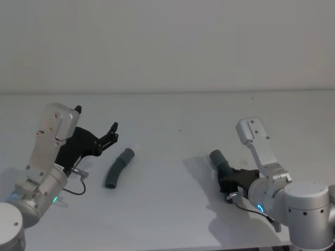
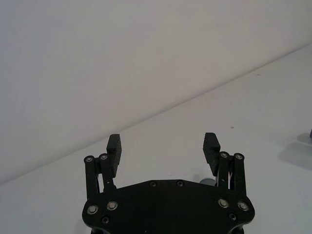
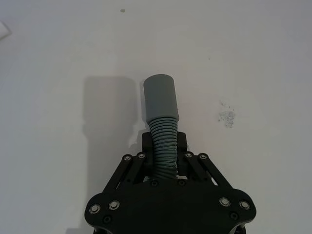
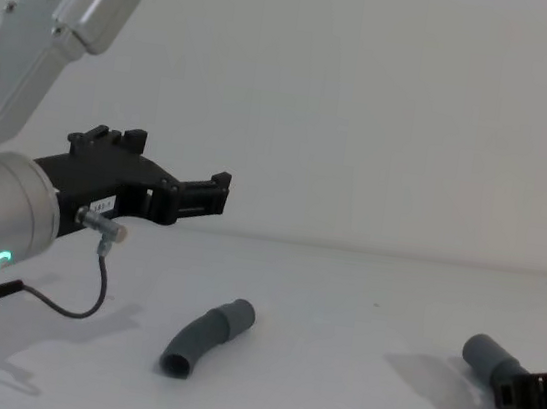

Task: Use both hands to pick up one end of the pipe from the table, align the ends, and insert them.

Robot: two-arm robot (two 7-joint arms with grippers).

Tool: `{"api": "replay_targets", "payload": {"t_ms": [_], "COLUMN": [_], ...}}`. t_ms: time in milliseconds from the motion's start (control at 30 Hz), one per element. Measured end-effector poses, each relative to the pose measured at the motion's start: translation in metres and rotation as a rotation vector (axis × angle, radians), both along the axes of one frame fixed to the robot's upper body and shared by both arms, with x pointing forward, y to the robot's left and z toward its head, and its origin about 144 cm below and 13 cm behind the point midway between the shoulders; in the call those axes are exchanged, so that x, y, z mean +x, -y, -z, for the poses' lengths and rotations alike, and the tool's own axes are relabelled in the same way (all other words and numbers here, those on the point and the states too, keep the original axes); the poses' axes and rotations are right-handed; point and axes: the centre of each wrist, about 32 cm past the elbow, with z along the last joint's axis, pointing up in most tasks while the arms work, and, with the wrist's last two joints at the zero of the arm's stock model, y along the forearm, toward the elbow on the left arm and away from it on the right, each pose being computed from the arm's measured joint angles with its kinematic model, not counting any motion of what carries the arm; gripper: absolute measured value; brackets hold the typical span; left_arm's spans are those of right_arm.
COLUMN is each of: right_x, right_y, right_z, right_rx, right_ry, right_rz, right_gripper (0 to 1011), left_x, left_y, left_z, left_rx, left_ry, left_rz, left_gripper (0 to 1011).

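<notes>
The left claw [image 1: 97,119] was held above the left half of the worktop [image 1: 172,219]. Its jaws were spread wide, with nothing gripped between them and nothing touched. The free piece [image 1: 119,168] lay flat on the worktop, left of the middle and about midway between the far and near edges. It was just to the right of that claw and below it.

The piece's long axis ran obliquely from the near edge toward the far right. The lighter collar [image 1: 128,155] was at the far end, and the dark open mouth was at the near end. The left arm was judged much the nearer to this piece. The coming move was judged to need a descent, with the jaws set across that axis rather than along it.

The right claw [image 1: 229,177] was seen low over the right half of the worktop, toward the near edge, clenched on the ribbed middle of the held piece [image 1: 220,159]. That piece's collar [image 3: 160,97] projected beyond the fingers, toward the far left. Whether it touched the worktop could not be told.
</notes>
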Motion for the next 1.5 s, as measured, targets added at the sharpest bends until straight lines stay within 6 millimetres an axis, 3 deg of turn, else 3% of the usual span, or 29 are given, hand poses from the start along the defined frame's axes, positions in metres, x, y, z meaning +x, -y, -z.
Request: {"api": "replay_targets", "payload": {"t_ms": [600, 1500], "right_x": [-0.002, -0.008], "right_y": [0.003, 0.036], "right_z": [0.002, -0.004], "right_rx": [0.003, 0.015], "right_ry": [0.034, 0.403], "right_rz": [-0.017, -0.318], "right_gripper": [225, 213], "left_x": [0.000, 0.000], "left_y": [0.000, 0.000], "left_z": [0.000, 0.000], "left_rx": [0.000, 0.000], "left_ry": [0.000, 0.000], "left_rz": [0.000, 0.000], "left_gripper": [1001, 1001]}}
